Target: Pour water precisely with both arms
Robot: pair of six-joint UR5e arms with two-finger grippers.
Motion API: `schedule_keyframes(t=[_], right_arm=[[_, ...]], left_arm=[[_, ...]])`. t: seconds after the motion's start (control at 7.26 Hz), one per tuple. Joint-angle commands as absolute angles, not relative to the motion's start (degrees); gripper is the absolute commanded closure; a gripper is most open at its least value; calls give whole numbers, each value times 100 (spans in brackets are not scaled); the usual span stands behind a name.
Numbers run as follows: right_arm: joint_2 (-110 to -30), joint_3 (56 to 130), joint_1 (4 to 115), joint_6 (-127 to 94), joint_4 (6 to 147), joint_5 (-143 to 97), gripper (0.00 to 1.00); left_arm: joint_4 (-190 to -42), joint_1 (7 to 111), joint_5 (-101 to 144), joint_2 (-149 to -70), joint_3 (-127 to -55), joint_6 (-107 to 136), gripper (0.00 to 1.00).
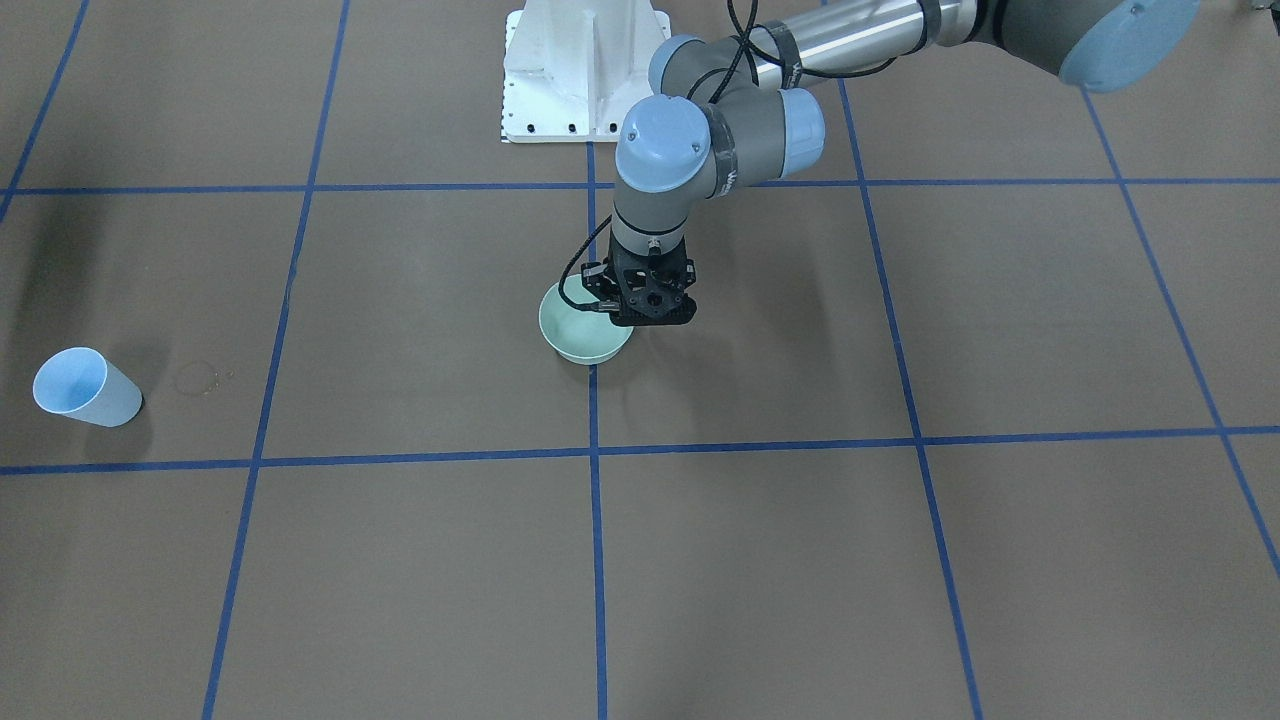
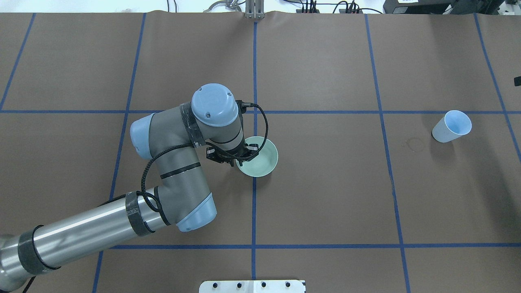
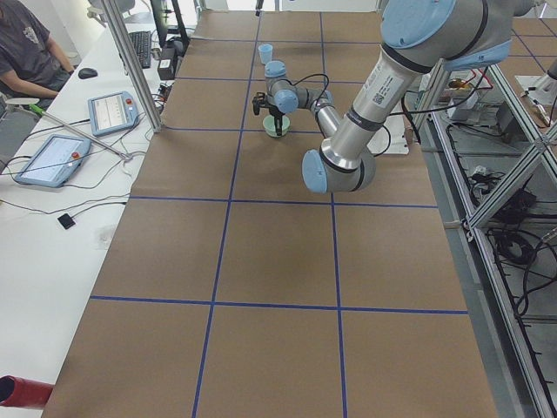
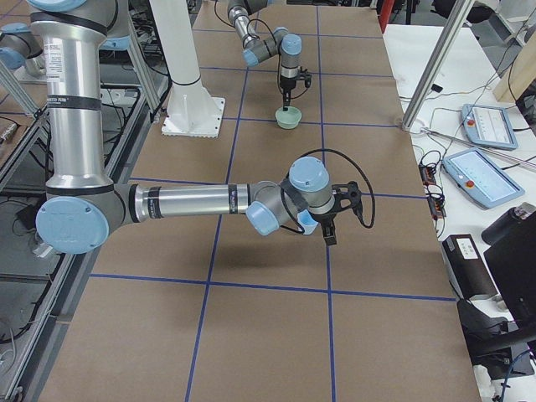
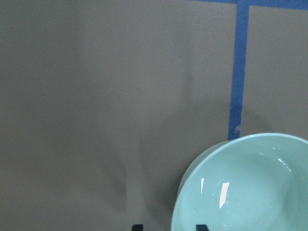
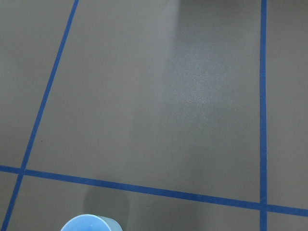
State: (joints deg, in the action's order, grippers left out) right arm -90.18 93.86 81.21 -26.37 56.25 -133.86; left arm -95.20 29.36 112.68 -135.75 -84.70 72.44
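Brown table [image 6: 192,96], blue tape lines [image 6: 144,188], blue cup [image 6: 89,223] at bottom edge

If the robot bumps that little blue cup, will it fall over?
Probably. The pale blue tapered cup stands upright on a base narrower than its mouth, so a high nudge could tip it. It looks thin and light, so a low push might just slide it. Once down, it would likely roll in a curve.

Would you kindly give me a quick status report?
Left gripper closing, astride green bowl rim. Right gripper state unclear; blue cup upright. Water not visible. No obstruction seen.
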Motion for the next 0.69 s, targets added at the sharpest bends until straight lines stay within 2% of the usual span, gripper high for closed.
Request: schedule_keyframes(t=[0.0,0.28,0.55], right_arm=[[-9018,9387,8121,-2637,5625,-13360,0],[-9035,9395,8121,-2637,5616,-13351,0],[-9035,9396,8121,-2645,5607,-13333,0]], left_arm=[[-9440,3206,11450,-13579,-8752,7225,100],[-9439,3925,12450,-13020,-9339,7155,100],[-9492,4357,12603,-11854,-10060,6248,100]])
